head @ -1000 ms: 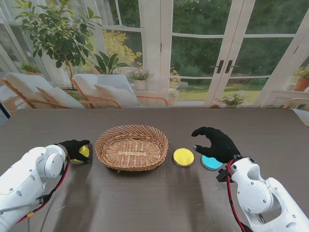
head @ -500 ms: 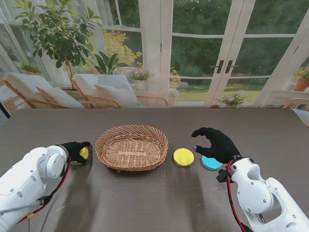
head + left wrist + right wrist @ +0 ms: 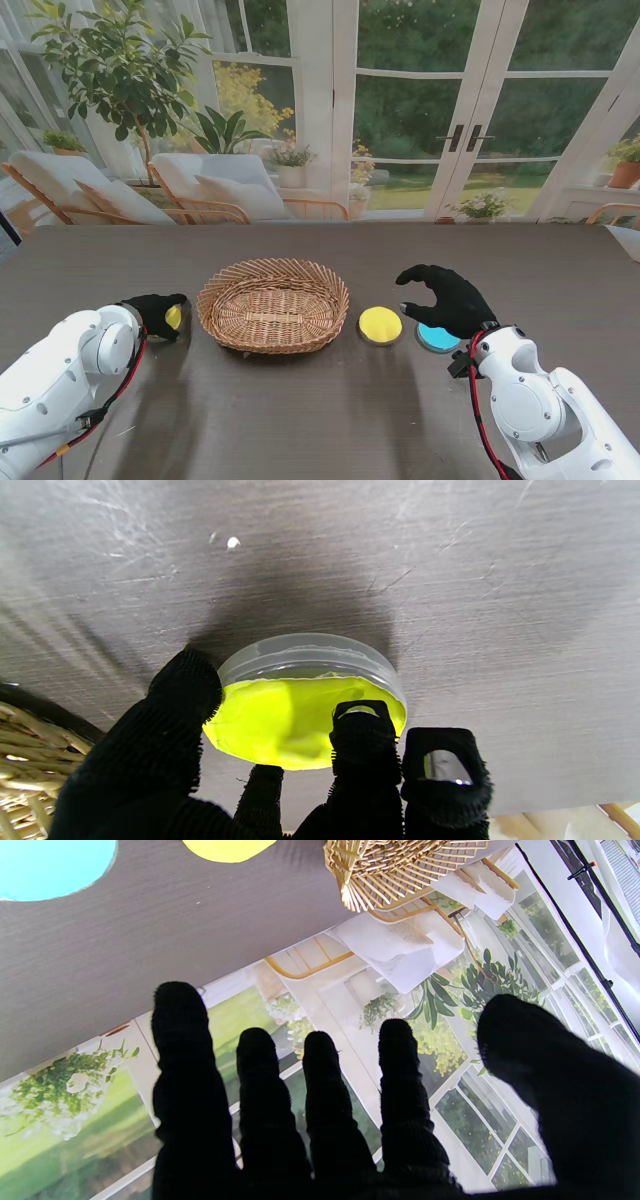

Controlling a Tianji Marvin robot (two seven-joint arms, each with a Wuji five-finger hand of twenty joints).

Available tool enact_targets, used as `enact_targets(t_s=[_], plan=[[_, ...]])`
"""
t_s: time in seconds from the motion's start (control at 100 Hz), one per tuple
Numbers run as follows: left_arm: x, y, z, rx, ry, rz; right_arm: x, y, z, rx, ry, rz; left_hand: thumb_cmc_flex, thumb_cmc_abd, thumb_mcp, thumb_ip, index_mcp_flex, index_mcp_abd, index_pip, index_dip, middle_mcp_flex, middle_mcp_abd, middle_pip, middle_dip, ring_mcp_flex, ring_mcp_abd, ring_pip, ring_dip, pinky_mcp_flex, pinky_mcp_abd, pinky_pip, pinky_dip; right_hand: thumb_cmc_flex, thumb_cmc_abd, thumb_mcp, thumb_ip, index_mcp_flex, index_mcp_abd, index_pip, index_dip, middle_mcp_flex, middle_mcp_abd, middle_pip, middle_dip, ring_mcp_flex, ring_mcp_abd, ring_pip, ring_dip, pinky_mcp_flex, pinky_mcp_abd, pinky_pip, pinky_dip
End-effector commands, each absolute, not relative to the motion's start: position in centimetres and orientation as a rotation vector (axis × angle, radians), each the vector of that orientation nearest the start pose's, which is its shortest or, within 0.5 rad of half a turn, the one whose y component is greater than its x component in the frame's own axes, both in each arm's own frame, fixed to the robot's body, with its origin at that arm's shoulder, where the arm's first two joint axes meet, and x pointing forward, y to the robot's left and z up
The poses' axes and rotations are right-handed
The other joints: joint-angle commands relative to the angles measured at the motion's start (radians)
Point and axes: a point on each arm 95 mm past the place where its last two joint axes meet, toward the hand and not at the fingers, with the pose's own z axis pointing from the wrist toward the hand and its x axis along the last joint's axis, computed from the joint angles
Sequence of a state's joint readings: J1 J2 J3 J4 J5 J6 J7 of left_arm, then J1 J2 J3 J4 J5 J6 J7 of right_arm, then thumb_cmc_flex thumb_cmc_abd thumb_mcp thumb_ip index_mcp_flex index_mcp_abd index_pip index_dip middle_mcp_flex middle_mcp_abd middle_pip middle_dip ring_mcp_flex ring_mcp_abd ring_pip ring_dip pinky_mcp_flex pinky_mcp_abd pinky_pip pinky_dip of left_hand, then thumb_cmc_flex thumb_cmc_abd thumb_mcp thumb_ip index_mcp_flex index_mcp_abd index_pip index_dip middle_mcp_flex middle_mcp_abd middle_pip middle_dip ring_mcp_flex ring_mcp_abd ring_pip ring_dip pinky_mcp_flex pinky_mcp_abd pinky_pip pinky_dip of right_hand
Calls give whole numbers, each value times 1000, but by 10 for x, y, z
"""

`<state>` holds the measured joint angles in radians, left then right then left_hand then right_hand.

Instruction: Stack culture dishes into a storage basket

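Note:
A woven basket (image 3: pixel 273 267) stands mid-table. To its left my left hand (image 3: pixel 152 310) is shut on a lime-yellow culture dish (image 3: pixel 174 317). In the left wrist view the thumb and fingers (image 3: pixel 362 740) clamp opposite sides of the clear-walled dish (image 3: pixel 300 715), which looks tilted just off the table. A yellow dish (image 3: pixel 380 324) lies right of the basket, and a blue dish (image 3: pixel 438 338) lies beside it. My right hand (image 3: pixel 447 297) hovers open over the blue dish, fingers spread (image 3: pixel 320 1100). The blue dish (image 3: pixel 50 865), yellow dish (image 3: pixel 225 847) and basket (image 3: pixel 395 870) show in the right wrist view.
The dark wooden table (image 3: pixel 330 410) runs to a far edge in front of glass doors, with garden chairs and plants beyond. The basket's rim (image 3: pixel 25 750) sits close beside my left hand.
My left hand has curled tighter around the lime-yellow dish, so less of it shows in the stand's view. The right hand has not moved.

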<state>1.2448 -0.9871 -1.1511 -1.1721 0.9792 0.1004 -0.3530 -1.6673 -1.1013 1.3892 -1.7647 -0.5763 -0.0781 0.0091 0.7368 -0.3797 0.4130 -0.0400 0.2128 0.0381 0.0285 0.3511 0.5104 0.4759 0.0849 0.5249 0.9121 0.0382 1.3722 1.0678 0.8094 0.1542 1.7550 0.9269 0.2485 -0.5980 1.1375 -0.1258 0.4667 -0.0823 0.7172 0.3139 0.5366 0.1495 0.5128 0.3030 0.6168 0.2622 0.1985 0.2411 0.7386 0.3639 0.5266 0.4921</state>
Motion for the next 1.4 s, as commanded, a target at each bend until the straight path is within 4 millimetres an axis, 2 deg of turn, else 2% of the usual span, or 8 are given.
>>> enact_targets(t_s=[0.0, 0.12, 0.25, 0.41, 0.64, 1.09, 1.39], plan=[[463, 137, -380, -1573, 1691, -743, 388, -25, -275, -2044, -1643, -2504, 88, -14, 154, 31, 14, -31, 20, 28, 107, -65, 119, 67, 56, -21, 70, -15, 45, -6, 186, -34, 2, -26, -31, 3, 15, -28, -10, -5, 3, 10, 1, -12, 14, -7, -2, 11, -450, 3, -32, 34], [461, 138, -382, -1560, 1673, -750, 387, -25, -275, -2045, -1641, -2502, 97, -17, 188, 31, 46, -44, 52, 73, 149, -79, 148, 88, 109, -37, 94, -36, 93, -13, 226, -92, 3, -26, -30, 2, 17, -28, -9, -5, 4, 9, 1, -12, 18, -6, 0, 12, -447, 3, -30, 35], [459, 139, -381, -1558, 1665, -752, 387, -24, -275, -2045, -1640, -2500, 100, -16, 213, 32, 70, -51, 97, 133, 173, -95, 168, 98, 132, -42, 104, -43, 109, -16, 243, -121, 4, -26, -29, 2, 19, -28, -9, -4, 4, 11, 2, -12, 18, -6, 2, 13, -445, 4, -28, 36], [459, 140, -380, -1556, 1653, -762, 387, -24, -275, -2044, -1638, -2499, 108, -13, 223, 31, 92, -51, 143, 203, 198, -107, 186, 105, 150, -40, 109, -48, 120, -13, 253, -138, 4, -27, -28, 2, 21, -27, -8, -4, 4, 10, 2, -12, 19, -5, 3, 14, -445, 4, -28, 37], [457, 142, -371, -1545, 1643, -786, 387, -24, -275, -2046, -1638, -2499, 112, -11, 225, 31, 100, -52, 162, 231, 209, -118, 200, 112, 157, -43, 112, -49, 124, -14, 257, -145, 4, -27, -28, 2, 21, -24, -8, -3, 3, 11, 2, -11, 18, -5, 4, 14, -446, 3, -28, 37], [445, 145, -339, -1524, 1633, -872, 387, -25, -275, -2047, -1640, -2499, 109, -4, 211, 29, 106, -46, 155, 240, 208, -119, 209, 122, 154, -44, 111, -50, 119, -17, 256, -152, 3, -25, -28, 2, 23, -21, -7, -3, 2, 11, 2, -12, 18, -5, 4, 15, -447, 3, -28, 37], [432, 142, -299, -1474, 1628, -955, 387, -24, -275, -2043, -1643, -2497, 111, -4, 201, 29, 119, -43, 155, 240, 213, -114, 206, 122, 151, -40, 108, -50, 110, -13, 248, -152, 3, -24, -29, 2, 25, -21, -7, -3, 1, 12, 1, -12, 18, -3, 4, 15, -448, 2, -29, 37]])
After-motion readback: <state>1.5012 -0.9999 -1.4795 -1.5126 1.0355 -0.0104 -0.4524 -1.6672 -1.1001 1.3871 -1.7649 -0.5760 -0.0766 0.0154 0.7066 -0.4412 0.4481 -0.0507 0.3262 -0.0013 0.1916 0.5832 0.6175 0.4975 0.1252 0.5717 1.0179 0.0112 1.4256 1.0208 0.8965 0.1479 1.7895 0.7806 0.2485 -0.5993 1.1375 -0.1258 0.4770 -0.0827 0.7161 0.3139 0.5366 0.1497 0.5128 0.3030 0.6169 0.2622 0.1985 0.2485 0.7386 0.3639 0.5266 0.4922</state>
